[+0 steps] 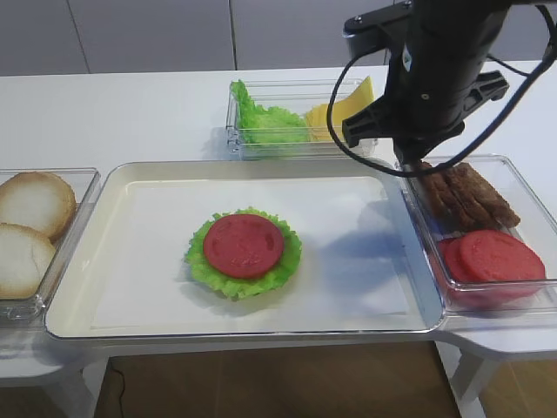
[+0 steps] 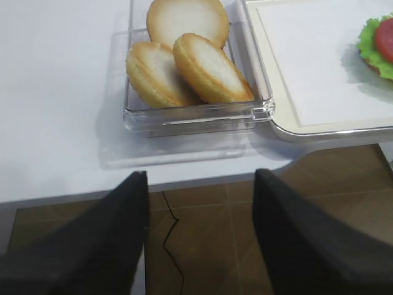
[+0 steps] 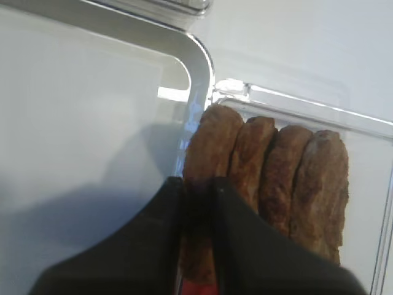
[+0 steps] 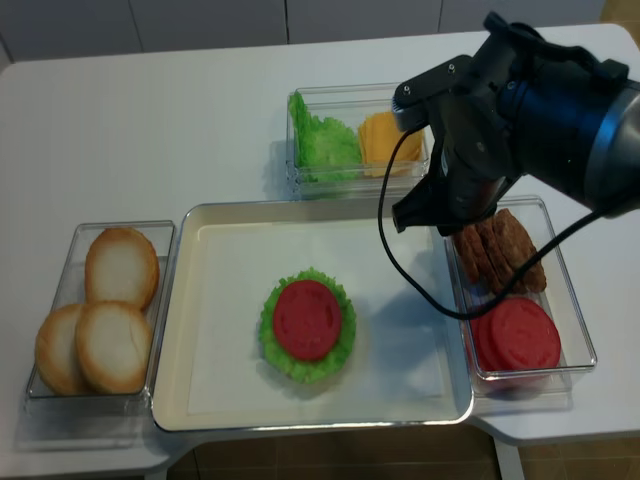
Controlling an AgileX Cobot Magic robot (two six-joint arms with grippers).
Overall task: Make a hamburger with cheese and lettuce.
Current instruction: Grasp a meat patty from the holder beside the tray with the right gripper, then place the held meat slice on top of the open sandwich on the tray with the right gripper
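Note:
The hamburger stack (image 1: 244, 252) lies mid-tray as a frilly green leaf with a red tomato disc on top; it also shows in the other high view (image 4: 307, 322). Spare lettuce (image 1: 270, 122) and yellow cheese slices (image 1: 335, 109) stand in the back container. My right gripper (image 3: 198, 184) is down in the right container, its fingers closed on the leftmost of several upright brown meat patties (image 3: 215, 141). In the high views the arm hides its jaws. My left gripper (image 2: 199, 178) is open and empty, above the table's front edge near the buns (image 2: 184, 61).
A white tray (image 1: 130, 261) fills the middle. A clear box at the left holds three pale bun halves (image 1: 30, 218). The right box (image 1: 531, 200) holds the patties at the back and red tomato slices (image 1: 496, 257) at the front. The right arm's cable hangs over the tray's right edge.

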